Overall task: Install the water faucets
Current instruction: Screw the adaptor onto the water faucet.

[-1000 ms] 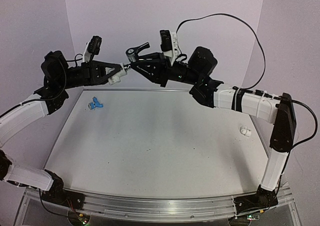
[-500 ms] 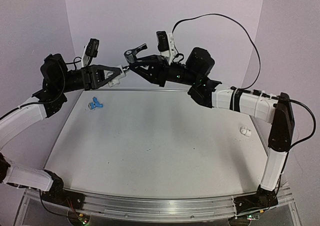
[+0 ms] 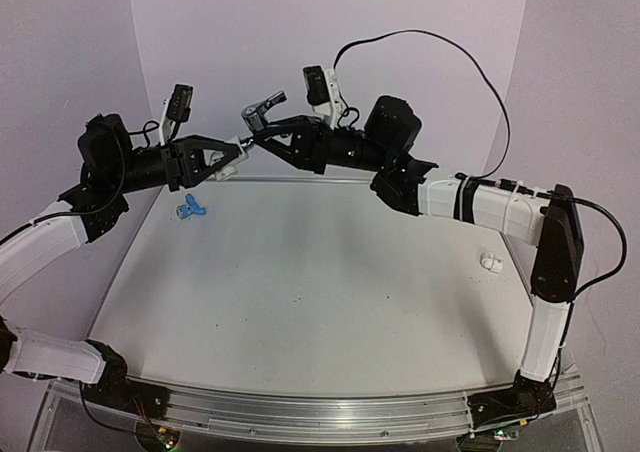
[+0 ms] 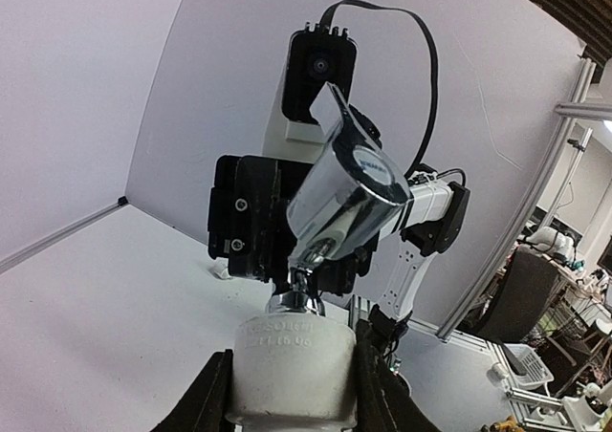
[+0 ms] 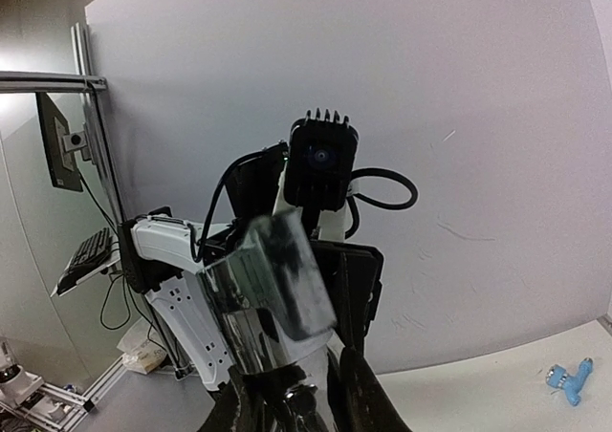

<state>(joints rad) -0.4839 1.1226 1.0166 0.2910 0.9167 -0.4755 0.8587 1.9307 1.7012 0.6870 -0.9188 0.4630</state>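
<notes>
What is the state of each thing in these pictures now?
silver faucet: held aloft by right hand, stem at held fitting's mouth
held fitting: gripped by left hand
blue faucet: lying on table, untouched
loose fitting: lying on table, untouched

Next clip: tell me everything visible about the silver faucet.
The silver faucet is a small tap of shiny, mirror-like metal, with a flat lever handle on top, a rounded body and a narrow stem. It is in the air above the far side of the table, clamped in the jaws of the right gripper. Its stem end meets the top of a white pipe fitting held by the left gripper; how far in it sits cannot be told.
</notes>
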